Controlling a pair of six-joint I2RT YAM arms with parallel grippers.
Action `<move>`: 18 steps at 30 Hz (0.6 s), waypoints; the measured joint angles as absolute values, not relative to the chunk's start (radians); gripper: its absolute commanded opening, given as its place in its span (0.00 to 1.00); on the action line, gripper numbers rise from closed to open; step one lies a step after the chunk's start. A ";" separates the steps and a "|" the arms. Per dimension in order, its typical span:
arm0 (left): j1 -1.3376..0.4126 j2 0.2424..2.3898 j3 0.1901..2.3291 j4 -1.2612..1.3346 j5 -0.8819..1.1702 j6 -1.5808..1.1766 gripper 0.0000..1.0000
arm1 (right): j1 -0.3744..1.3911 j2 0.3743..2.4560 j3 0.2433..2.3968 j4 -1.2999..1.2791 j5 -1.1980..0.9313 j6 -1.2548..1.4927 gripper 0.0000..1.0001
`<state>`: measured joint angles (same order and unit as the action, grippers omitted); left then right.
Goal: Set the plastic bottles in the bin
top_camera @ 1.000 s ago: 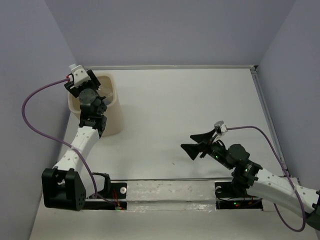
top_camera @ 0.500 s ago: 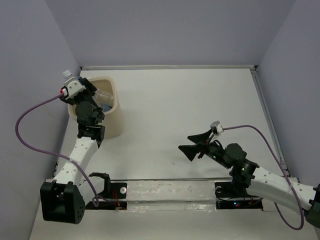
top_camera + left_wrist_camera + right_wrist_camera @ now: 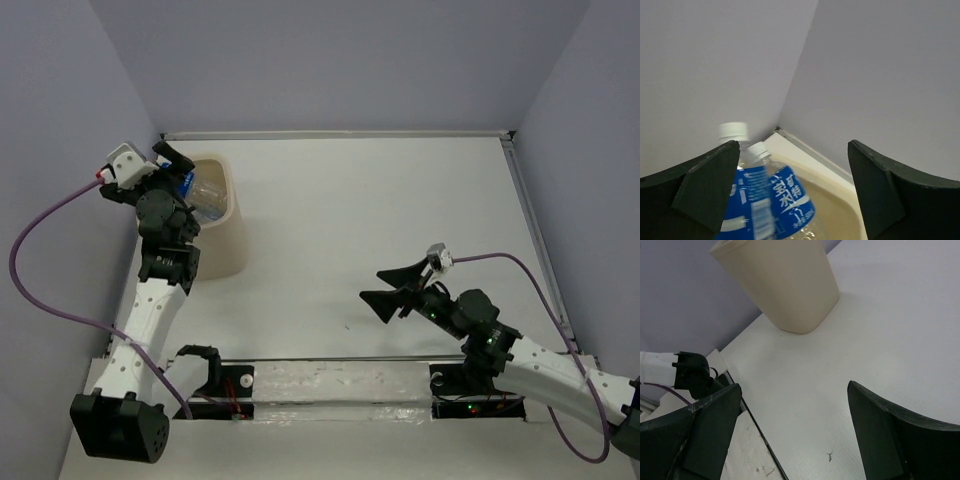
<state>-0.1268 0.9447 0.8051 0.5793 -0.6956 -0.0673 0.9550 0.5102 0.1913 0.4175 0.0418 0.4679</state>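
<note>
and over to the far left corner of the table (image 3: 380, 200) now: got the bin (image 3: 228, 240) standing upright there, hard by the left edge, cream sides tapering down. got the left gripper (image 3: 174, 166) up high at the bin's left rim, tipped in over the mouth. through the left wrist view, jaws flung wide apart, nothing pinched between the fingers (image 3: 700, 190). right below them, seeing two of the plastic bottles (image 3: 787, 195), blue labels, white caps, lower ends down in the bin's mouth, caps poking up toward the corner of the walls. sharp enough on the one nearer the middle; beside it a blurred bottle (image 3: 751, 205), smeared top to bottom, tight against the finger on that view's left. can't say whether touching that finger or just clear of it. from the top view, catching clear crinkly plastic and a flash of blue inside the bin, up near the rim by the gripper. can't count anything deeper down. swinging across to the near right part of the table: right gripper (image 3: 372, 283) hanging over the surface, well apart from the bin, nose aimed left. jaws spread wide there too, gripping nothing. through the right wrist view, looking out between both dark fingers (image 3: 890, 435) at white tabletop, a small dark speck (image 3: 830, 456) on it, and beyond that the bin upright.
</note>
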 measured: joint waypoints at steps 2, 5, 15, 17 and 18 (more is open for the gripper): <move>-0.127 0.918 0.876 0.478 -0.644 -0.128 0.99 | 0.955 0.510 0.192 0.414 0.039 0.467 0.91; -0.127 0.861 0.947 0.358 -0.577 -0.214 0.99 | 0.955 0.510 0.204 0.395 0.036 0.464 0.91; -0.127 0.559 0.888 0.097 -0.440 -0.353 0.99 | 0.955 0.511 0.308 0.360 0.033 0.433 0.79; -0.127 0.515 0.882 0.080 -0.396 -0.364 0.99 | 0.955 0.518 0.324 0.340 0.033 0.419 0.55; -0.127 0.502 0.882 0.077 -0.361 -0.371 0.99 | 0.955 0.522 0.337 0.327 0.033 0.413 0.47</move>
<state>-0.1268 0.5022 0.8822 0.0772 -0.3607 -0.3710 0.9550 0.5224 0.3370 0.3267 0.0334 0.4133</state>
